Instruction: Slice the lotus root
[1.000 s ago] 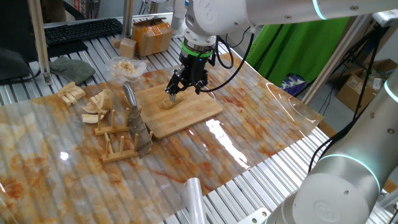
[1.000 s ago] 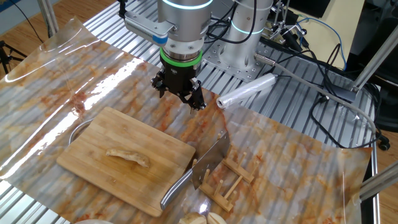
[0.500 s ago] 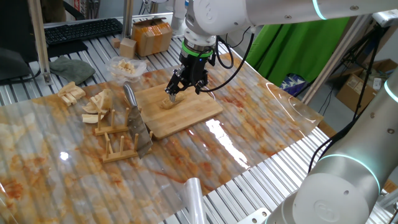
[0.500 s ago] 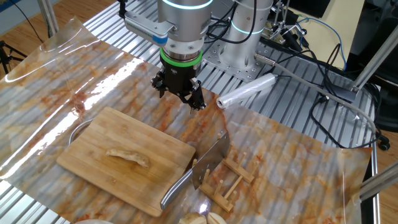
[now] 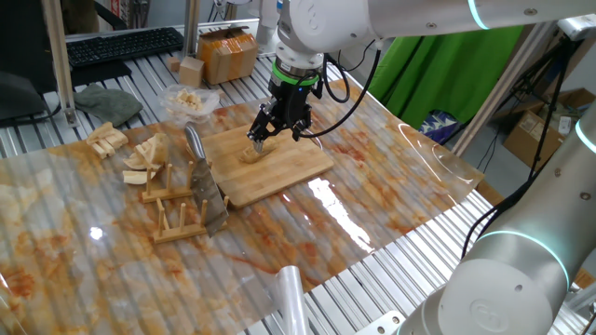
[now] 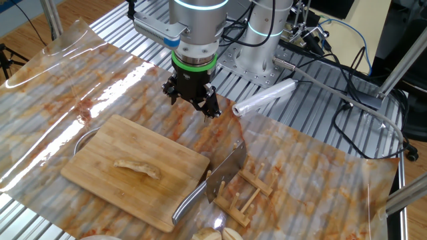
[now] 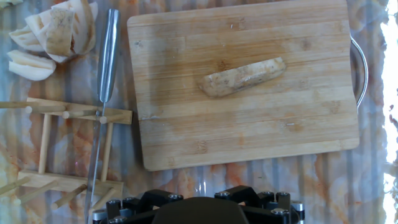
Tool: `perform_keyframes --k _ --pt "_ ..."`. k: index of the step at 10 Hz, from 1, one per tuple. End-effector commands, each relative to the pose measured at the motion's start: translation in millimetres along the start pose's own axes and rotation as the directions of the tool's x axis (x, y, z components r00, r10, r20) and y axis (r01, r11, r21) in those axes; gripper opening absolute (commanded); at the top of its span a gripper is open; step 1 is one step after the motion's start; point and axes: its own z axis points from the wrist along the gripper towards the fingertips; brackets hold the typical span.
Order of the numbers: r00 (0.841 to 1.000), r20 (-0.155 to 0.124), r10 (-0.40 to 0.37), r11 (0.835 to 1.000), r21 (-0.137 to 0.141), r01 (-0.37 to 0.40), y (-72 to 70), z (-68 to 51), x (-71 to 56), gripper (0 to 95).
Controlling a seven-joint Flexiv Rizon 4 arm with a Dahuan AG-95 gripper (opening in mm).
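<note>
The lotus root [image 7: 244, 77] is a pale beige elongated chunk lying in the middle of the wooden board [image 7: 249, 130]. It also shows in one fixed view [image 5: 251, 154] and the other fixed view [image 6: 137, 168]. My gripper [image 5: 277, 130] hovers well above the board's edge [image 6: 193, 105], apart from the root, with its fingers spread and nothing between them. In the hand view only the hand's black base shows at the bottom edge. A cleaver [image 7: 104, 68] stands in a wooden rack [image 7: 68, 155] beside the board [image 5: 279, 172].
Larger tan wedge pieces [image 5: 140, 149] lie behind the rack, above it in the hand view [image 7: 53, 31]. A clear bowl of pale bits [image 5: 189, 100] stands behind. A plastic roll [image 6: 263, 98] lies near the robot base. A cardboard box [image 5: 226, 51] is at the back.
</note>
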Motion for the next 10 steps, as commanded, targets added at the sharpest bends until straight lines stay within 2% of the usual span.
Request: perform_keyframes --k 1,2,10 --pt "1.000 0.000 0.000 1.000 0.000 0.000 0.0 0.0 0.0 95.0" --pt "0.997 0.025 0.066 0.997 -0.050 -0.065 0.1 0.4 0.2 0.0" --pt "0.996 0.027 0.079 0.996 -0.053 -0.078 1.2 3.3 1.5 0.0"
